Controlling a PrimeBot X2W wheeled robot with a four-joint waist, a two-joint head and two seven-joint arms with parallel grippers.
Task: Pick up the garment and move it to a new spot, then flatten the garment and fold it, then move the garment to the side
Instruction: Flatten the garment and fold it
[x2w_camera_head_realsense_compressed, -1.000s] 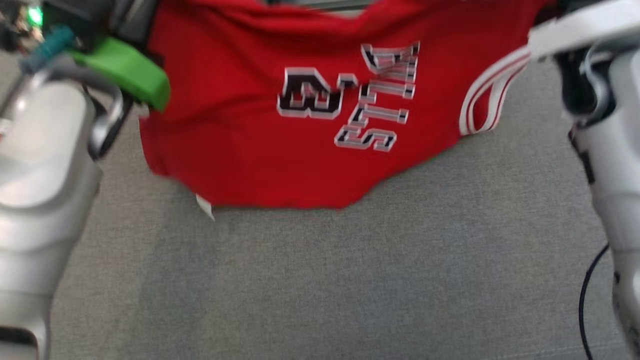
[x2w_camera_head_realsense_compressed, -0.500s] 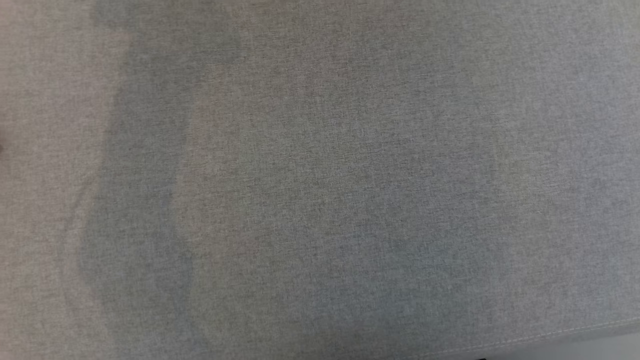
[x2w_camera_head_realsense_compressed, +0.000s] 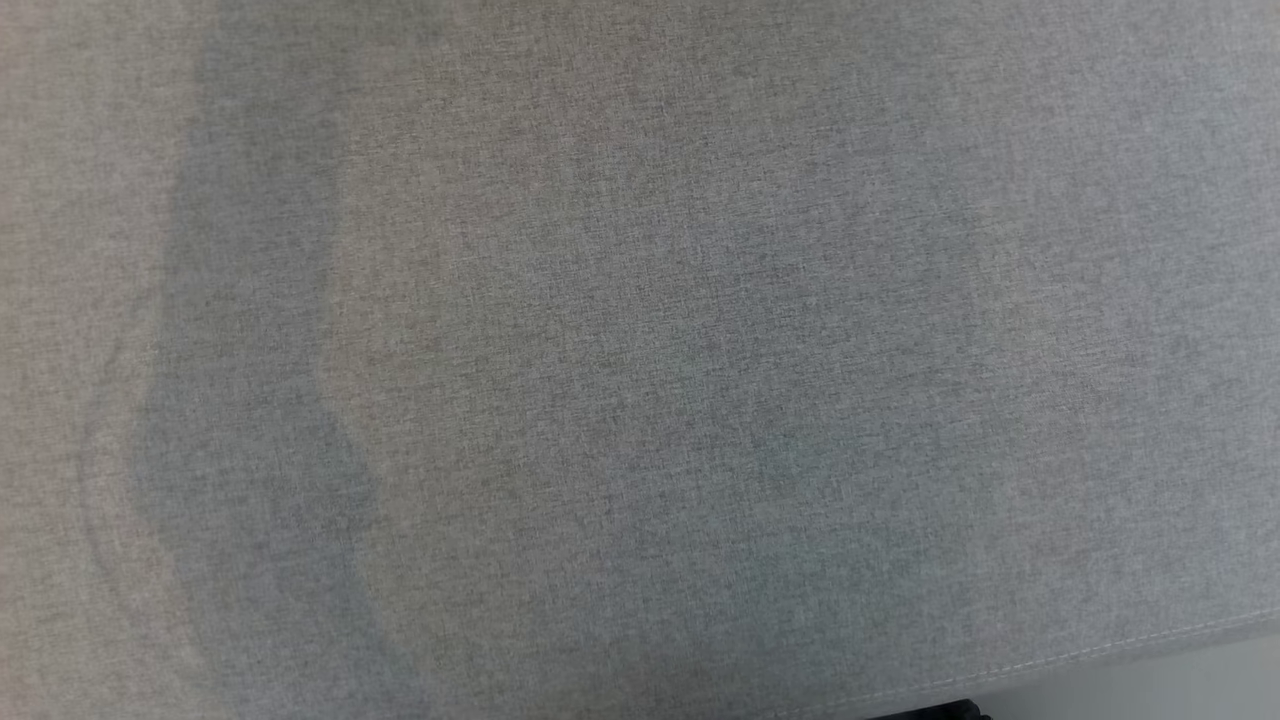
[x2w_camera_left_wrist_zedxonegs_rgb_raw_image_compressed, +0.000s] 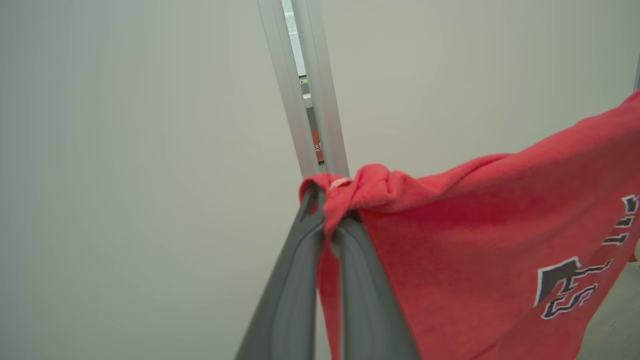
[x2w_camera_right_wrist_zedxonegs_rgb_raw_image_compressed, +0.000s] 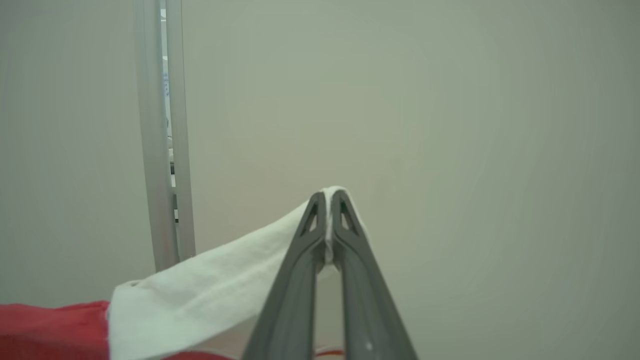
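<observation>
Pinching opposite ends, the left gripper (x2w_camera_left_wrist_zedxonegs_rgb_raw_image_compressed: 330, 210) clamps a bunched corner of the red garment (x2w_camera_left_wrist_zedxonegs_rgb_raw_image_compressed: 475, 240) and the right gripper (x2w_camera_right_wrist_zedxonegs_rgb_raw_image_compressed: 328, 197) grips its white trim (x2w_camera_right_wrist_zedxonegs_rgb_raw_image_compressed: 215, 295), so it hangs stretched crosswise between them in the air, probably ready for lowering onto the grey cloth surface (x2w_camera_head_realsense_compressed: 640, 360).

Long dark grey fingers (x2w_camera_left_wrist_zedxonegs_rgb_raw_image_compressed: 292, 300) on left hand (x2w_camera_left_wrist_zedxonegs_rgb_raw_image_compressed: 330, 212), grooved lengthwise, right hand (x2w_camera_right_wrist_zedxonegs_rgb_raw_image_compressed: 329, 200) alike, triangular cut-outs near tips

left fingers (x2w_camera_left_wrist_zedxonegs_rgb_raw_image_compressed: 292, 290) and right fingers (x2w_camera_right_wrist_zedxonegs_rgb_raw_image_compressed: 292, 300), each pair tight together
</observation>
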